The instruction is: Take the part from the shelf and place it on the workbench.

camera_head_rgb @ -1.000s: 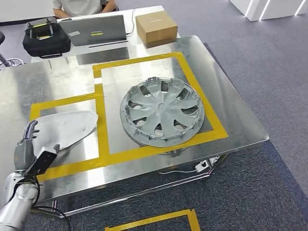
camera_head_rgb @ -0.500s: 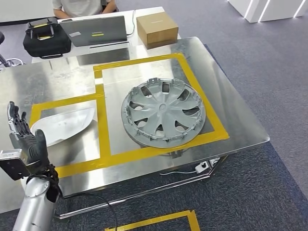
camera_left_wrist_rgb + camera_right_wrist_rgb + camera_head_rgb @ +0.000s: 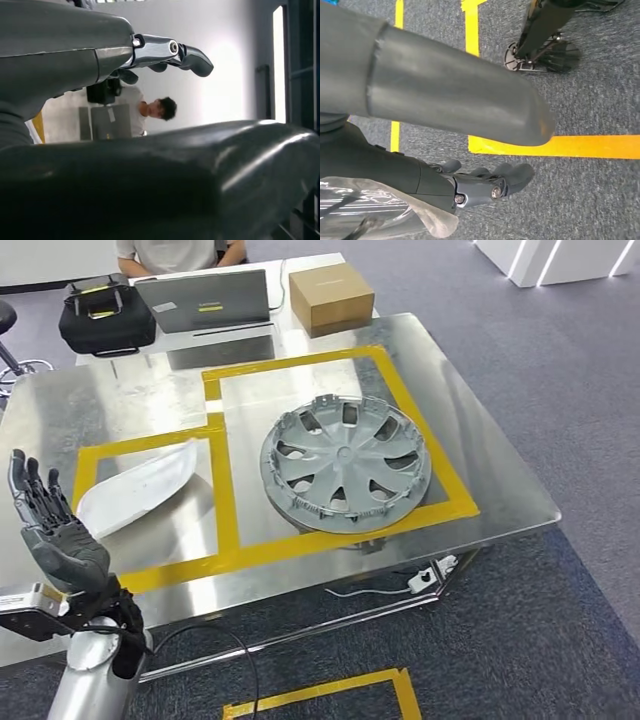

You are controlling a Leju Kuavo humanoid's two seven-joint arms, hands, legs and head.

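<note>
Left hand (image 3: 56, 535) lifts off the white panel (image 3: 136, 488), fingers spread and empty, part delivered on the workbench (image 3: 483, 455)!

Hubcap (image 3: 346, 462) inside yellow tape outline (image 3: 423, 443); behind the bench, laptop (image 3: 213, 300), cardboard box (image 3: 330, 296), black bag (image 3: 106, 313), seated person (image 3: 180, 252).

The steel workbench (image 3: 483, 470) bears a hubcap (image 3: 346, 462) and white part (image 3: 136, 488).
</note>
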